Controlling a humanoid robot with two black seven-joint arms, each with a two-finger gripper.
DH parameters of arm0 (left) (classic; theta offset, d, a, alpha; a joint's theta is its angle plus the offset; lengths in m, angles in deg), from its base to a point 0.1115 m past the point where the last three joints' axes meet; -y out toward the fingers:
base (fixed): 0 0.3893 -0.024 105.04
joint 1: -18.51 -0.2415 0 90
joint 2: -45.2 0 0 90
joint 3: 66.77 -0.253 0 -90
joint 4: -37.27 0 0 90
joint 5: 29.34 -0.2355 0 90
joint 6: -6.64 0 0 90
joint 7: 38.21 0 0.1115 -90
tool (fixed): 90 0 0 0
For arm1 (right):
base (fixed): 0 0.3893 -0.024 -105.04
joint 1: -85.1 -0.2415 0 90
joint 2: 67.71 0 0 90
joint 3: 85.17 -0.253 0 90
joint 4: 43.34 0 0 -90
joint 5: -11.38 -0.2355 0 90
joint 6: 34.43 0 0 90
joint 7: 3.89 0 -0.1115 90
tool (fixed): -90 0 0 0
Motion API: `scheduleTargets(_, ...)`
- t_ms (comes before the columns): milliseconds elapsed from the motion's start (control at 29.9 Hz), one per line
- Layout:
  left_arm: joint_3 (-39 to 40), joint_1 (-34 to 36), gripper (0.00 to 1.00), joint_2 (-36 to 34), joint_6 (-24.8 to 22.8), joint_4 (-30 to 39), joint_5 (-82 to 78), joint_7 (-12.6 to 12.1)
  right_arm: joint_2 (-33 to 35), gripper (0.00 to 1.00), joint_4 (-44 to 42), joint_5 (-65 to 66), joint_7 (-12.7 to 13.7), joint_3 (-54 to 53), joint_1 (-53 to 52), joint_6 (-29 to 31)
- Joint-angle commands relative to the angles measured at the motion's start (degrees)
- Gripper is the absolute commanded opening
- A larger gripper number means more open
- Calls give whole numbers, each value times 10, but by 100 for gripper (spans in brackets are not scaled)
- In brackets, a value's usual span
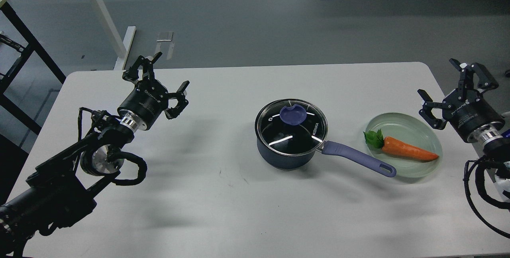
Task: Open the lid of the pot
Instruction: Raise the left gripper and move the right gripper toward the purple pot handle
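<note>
We count two grippers, one pot, one lid, one plate and one carrot on one white rectangular table [199, 210].

Our black two-finger left gripper [166, 77] hangs above the table's far left corner, its fingers spread wide and holding nothing.

The dark navy-blue round saucepan [285, 155] stands upright a little right of the table's middle, well apart from both grippers. Its single long purple-blue handle [358, 159], with a hole at the end, points toward the right edge, and its tip overlaps the near rim of the plate in this view. The round clear glass lid [291, 127] sits closed on the saucepan, matching its width. It has a metal rim, a purple-blue round knob [293, 115] at centre and white "KONKA" lettering on its right side.

The pale green oval glass plate [428, 136] lies near the right edge and carries the orange carrot [408, 150] with green leaves.

Our black two-finger right gripper [440, 84] hangs over the right edge, just beside the plate, fingers wide apart and empty.
</note>
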Motion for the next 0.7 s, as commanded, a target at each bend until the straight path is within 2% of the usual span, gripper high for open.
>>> scheduleTargets(0, 0, 0, 99, -6, 0, 1, 0, 3, -7, 100, 0, 1, 0, 1, 0, -1)
scheduleTargets(134, -1, 1, 99, -16, 0, -2, 0, -1, -16, 100, -9, 1, 0, 5, -1, -1)
scheduleTargets(335, -39, 34, 99, -80, -1, -20, -4, 0, -4, 100, -6, 24, 0, 6, -10, -1)
scheduleTargets(502, -43, 54, 99, -80, 3, -45, -3, 3, 17, 100, 5, 67, 0, 5, -21, 0)
scheduleTargets(535, -47, 79, 99, -74, -1, -78, -6, 2, 73, 100, 48, 165, 0, 6, -52, -3)
scheduleTargets(669, -56, 92, 99, -71, -6, -75, -29, 6, 159, 100, 129, 323, 0, 7, -92, -5)
